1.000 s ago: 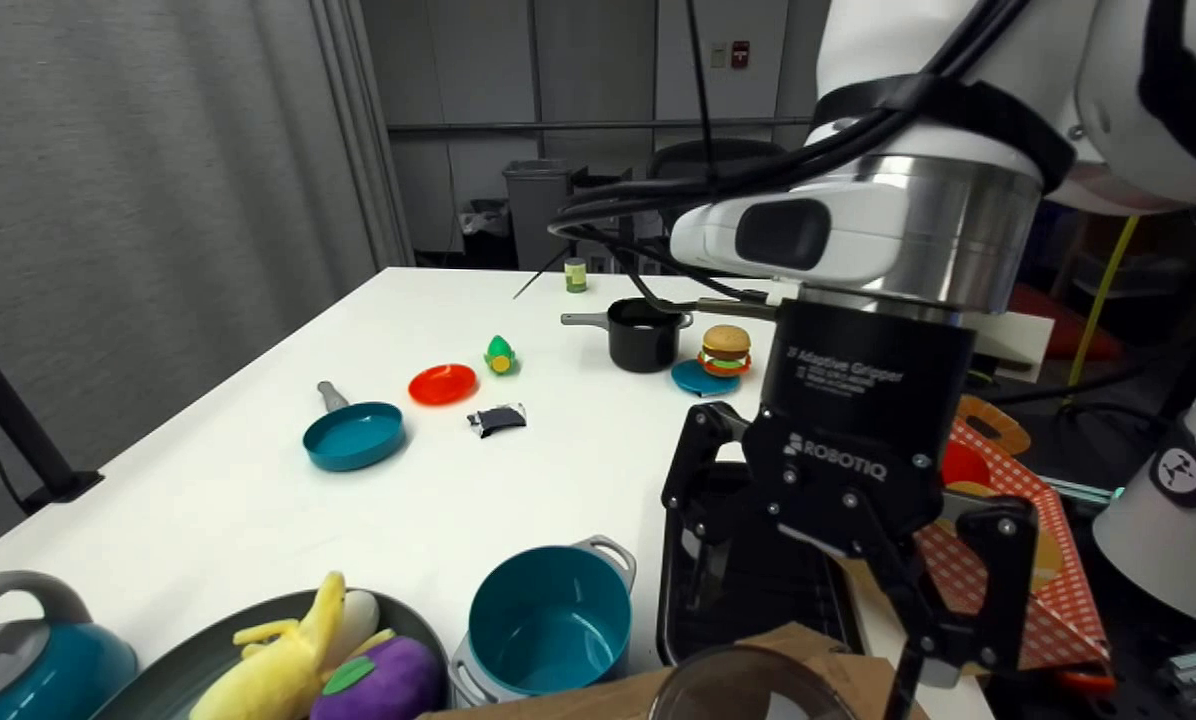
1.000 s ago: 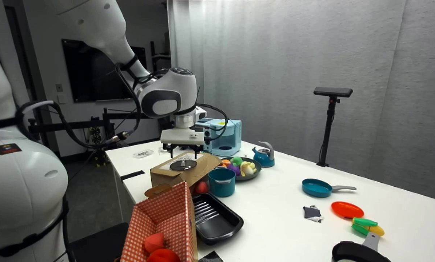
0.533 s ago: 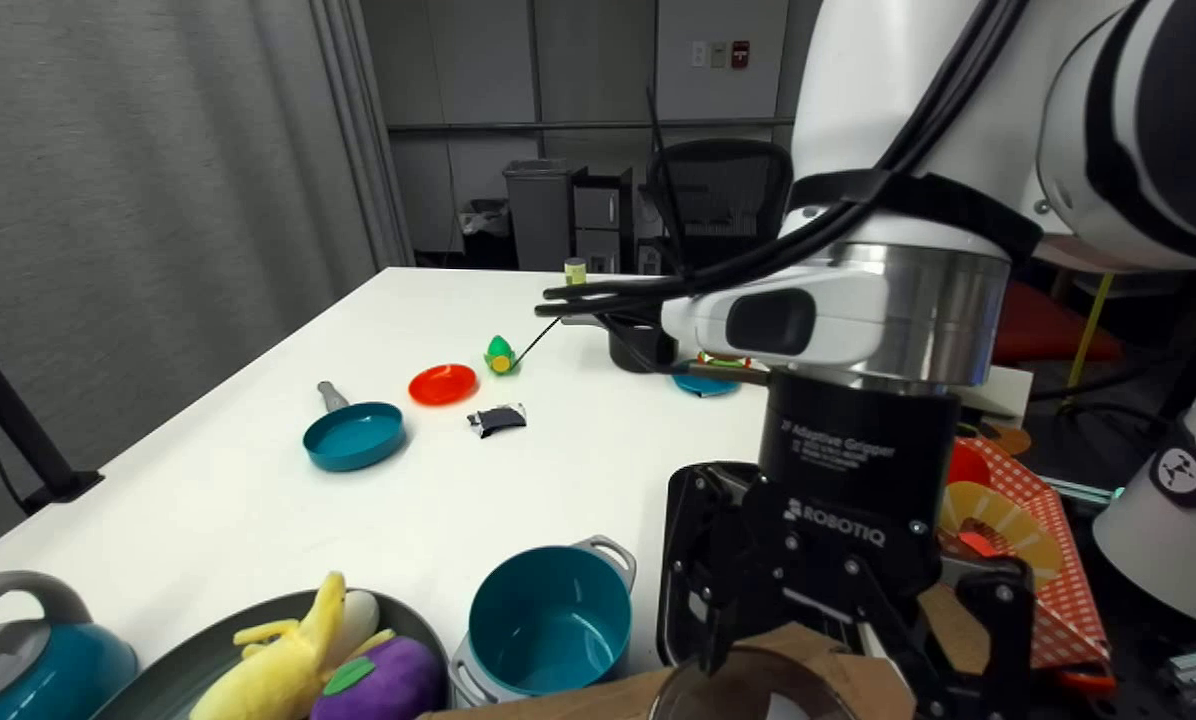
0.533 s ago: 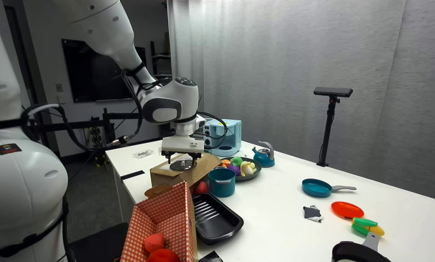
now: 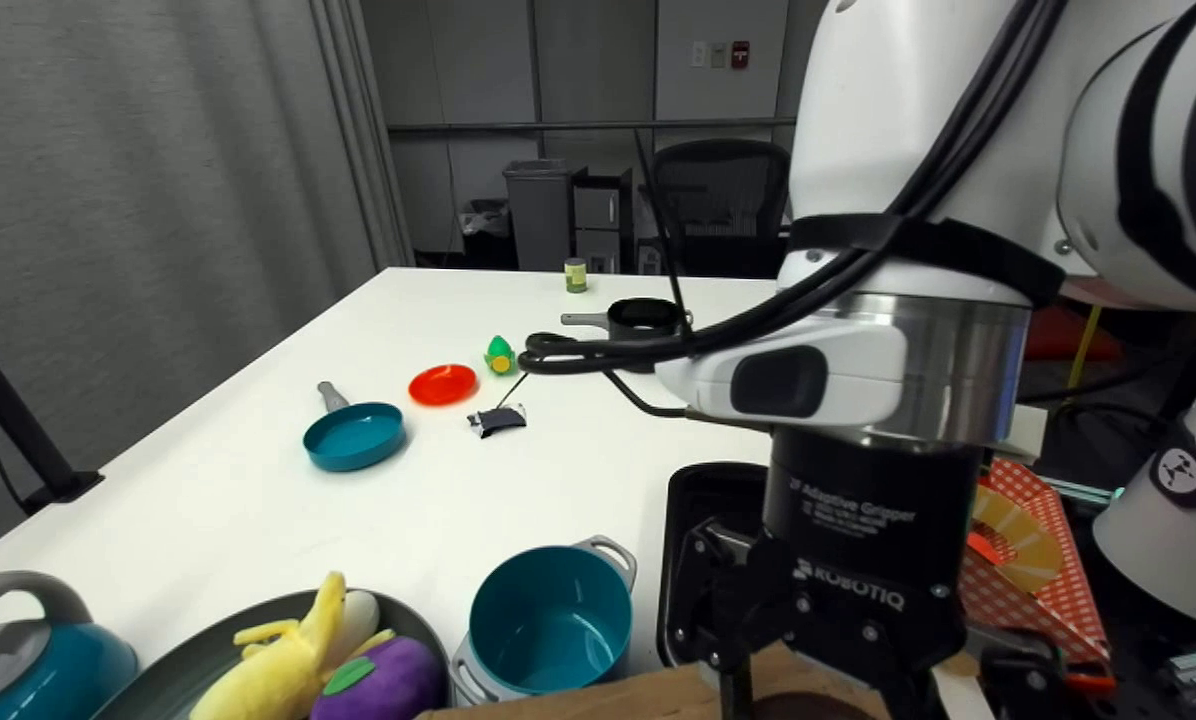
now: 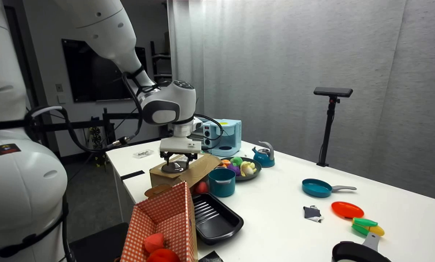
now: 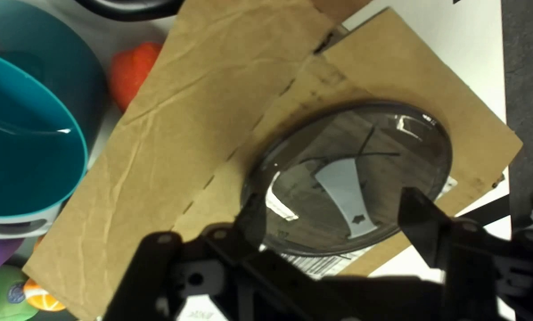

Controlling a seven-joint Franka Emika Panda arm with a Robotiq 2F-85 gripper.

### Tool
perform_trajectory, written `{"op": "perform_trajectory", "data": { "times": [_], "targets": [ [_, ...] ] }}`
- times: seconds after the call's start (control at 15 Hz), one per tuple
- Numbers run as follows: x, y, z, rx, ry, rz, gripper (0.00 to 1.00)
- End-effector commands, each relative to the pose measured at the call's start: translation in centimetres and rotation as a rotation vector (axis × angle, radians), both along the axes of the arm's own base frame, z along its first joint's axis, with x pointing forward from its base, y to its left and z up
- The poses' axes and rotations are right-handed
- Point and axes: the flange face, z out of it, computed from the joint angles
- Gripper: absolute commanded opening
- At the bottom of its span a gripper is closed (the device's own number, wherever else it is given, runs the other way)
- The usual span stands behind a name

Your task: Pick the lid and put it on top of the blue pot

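The lid (image 7: 382, 178) is round smoked glass with a dark-looking rim and a pale grey handle (image 7: 344, 191). It lies on a cardboard box (image 6: 166, 179); in an exterior view the lid (image 6: 174, 169) sits under my gripper (image 6: 177, 165). In the wrist view my gripper (image 7: 333, 198) is open, one finger on each side of the handle with gaps. The fingers overlap the lid's edges; contact cannot be told. The blue pot (image 5: 553, 625) is uncovered beside the box. It also shows in the wrist view (image 7: 30, 147) and an exterior view (image 6: 222, 183).
A dark pan (image 6: 248, 177) of toy food stands beside the pot. A black roasting tray (image 6: 217, 218) and a red checked basket (image 6: 159, 218) are near the box. A kettle (image 6: 264, 158), a shallow teal pan (image 6: 316, 188) and a black pot (image 5: 643, 318) stand farther off.
My gripper has come down over the lid, fingers still apart. In the last half second the lid has slid a little across the box, away from the pot, together with the gripper.
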Motion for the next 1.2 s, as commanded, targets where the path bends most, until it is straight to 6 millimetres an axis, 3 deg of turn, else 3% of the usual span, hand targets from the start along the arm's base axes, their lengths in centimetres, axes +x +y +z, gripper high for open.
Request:
{"op": "perform_trajectory", "data": {
  "times": [0.0,0.47,0.73,1.13],
  "targets": [
    [0.9,0.1,-0.4,0.001,-0.013,0.005,0.51],
    [2.3,-0.9,-0.2,0.016,-0.004,-0.033,0.01],
    [3.4,-1.9,0.1,0.019,-0.009,-0.076,0.05],
    [5.9,-5.4,1.1,0.017,-0.036,-0.182,0.05]
  ]
}}
